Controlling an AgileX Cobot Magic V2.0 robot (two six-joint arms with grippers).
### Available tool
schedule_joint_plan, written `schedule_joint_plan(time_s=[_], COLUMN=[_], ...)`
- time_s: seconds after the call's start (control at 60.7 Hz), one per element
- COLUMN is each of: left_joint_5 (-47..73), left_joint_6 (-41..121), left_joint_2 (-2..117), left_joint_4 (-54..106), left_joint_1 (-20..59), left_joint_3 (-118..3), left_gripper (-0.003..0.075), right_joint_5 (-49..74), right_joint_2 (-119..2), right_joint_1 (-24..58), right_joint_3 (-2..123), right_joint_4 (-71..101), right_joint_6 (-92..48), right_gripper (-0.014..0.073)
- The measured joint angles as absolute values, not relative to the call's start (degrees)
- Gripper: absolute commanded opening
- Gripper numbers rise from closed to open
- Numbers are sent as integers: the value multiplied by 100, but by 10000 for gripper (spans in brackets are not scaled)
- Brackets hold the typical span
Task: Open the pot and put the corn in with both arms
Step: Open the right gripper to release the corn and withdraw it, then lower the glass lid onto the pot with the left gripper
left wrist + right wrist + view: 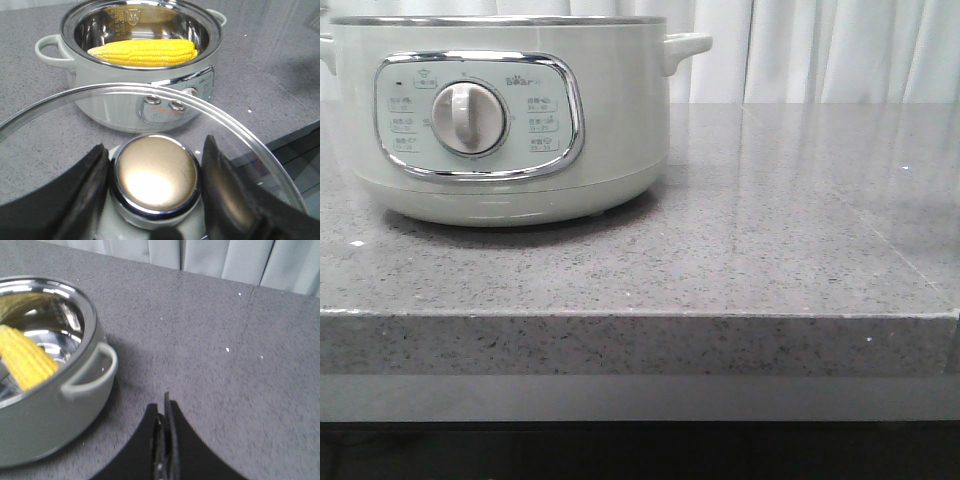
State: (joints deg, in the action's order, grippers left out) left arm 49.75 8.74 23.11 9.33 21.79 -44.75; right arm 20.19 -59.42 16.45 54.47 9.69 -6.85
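Observation:
The pale grey-green pot point(510, 110) stands at the left of the grey counter, its dial panel facing me; neither gripper shows in the front view. In the left wrist view the pot point(145, 100) is open and the yellow corn point(145, 52) lies inside its steel bowl. My left gripper point(155, 180) is shut on the round gold knob point(156, 172) of the glass lid point(225, 125), held off the pot. In the right wrist view my right gripper point(164, 412) is shut and empty above the counter, beside the pot's side handle point(92, 372); the corn point(25, 362) shows inside.
The grey speckled counter point(770, 250) stretches right of the pot, with its front edge point(640, 315) close to the camera. Pale curtains point(820, 50) hang behind the counter.

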Motion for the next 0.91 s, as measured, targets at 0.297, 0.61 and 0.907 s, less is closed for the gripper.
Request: schedule_joint_plan(time_s=[0.297, 0.61, 0.907], left_joint_5=[4378, 4078, 3340], left_joint_6=[874, 896, 908], left_joint_2=[4018, 6188, 7874], left_joint_4=[933, 933, 933], left_joint_1=[2179, 2179, 2406], left_joint_3=[-5349, -7100, -8227], left_gripper=[263, 263, 263], right_joint_5=[1710, 1881, 1834], right_joint_2=[-3516, -1322, -1138], right_joint_1=[1645, 1645, 1645], right_joint_3=[3050, 1995, 1900], right_joint_4=[969, 957, 957], right_joint_6=[-685, -685, -685], right_gripper=[-71, -71, -71])
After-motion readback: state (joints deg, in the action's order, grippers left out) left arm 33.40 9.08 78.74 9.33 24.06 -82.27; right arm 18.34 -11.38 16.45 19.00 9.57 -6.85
